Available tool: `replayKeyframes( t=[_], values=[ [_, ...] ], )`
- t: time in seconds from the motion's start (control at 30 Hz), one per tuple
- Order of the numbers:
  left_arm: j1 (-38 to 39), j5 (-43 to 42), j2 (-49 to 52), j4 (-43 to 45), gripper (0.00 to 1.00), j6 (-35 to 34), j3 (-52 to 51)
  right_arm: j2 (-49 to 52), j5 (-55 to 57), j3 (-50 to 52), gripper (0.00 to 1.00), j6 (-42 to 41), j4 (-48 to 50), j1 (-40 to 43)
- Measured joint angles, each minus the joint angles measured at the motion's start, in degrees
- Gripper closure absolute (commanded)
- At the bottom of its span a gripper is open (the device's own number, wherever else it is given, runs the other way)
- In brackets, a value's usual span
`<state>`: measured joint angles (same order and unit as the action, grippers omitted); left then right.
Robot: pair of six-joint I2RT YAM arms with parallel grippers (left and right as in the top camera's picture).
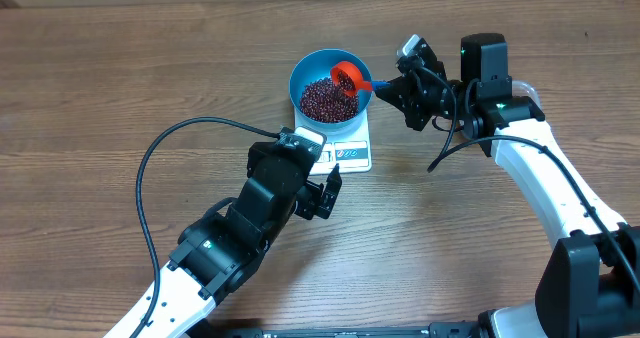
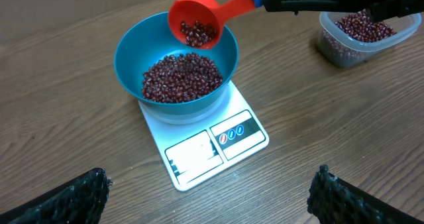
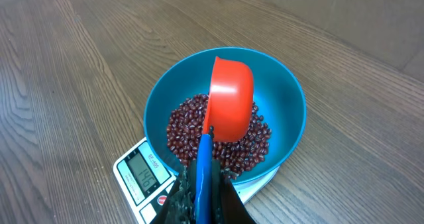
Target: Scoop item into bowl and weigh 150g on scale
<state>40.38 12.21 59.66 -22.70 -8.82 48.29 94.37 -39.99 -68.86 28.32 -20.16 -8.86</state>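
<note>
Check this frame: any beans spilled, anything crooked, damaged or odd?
Nothing stands out. The beans lie inside the blue bowl, which sits upright on the scale; none show on the table. The right gripper holds the red scoop tilted over the bowl, a few beans in it.

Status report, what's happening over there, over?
Left gripper open, empty. Right gripper shut on red scoop, tipped over blue bowl. Beans in bowl, on scale. Nothing blocking.
</note>
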Motion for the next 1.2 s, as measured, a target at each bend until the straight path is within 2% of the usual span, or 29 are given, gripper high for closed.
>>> replayKeyframes(
  t=[1.2],
  values=[
    [0.0,0.0,0.0,0.4,0.00,0.0,0.0,0.0,0.4,0.0,0.96,3.3,0.0,0.0]
  ],
)
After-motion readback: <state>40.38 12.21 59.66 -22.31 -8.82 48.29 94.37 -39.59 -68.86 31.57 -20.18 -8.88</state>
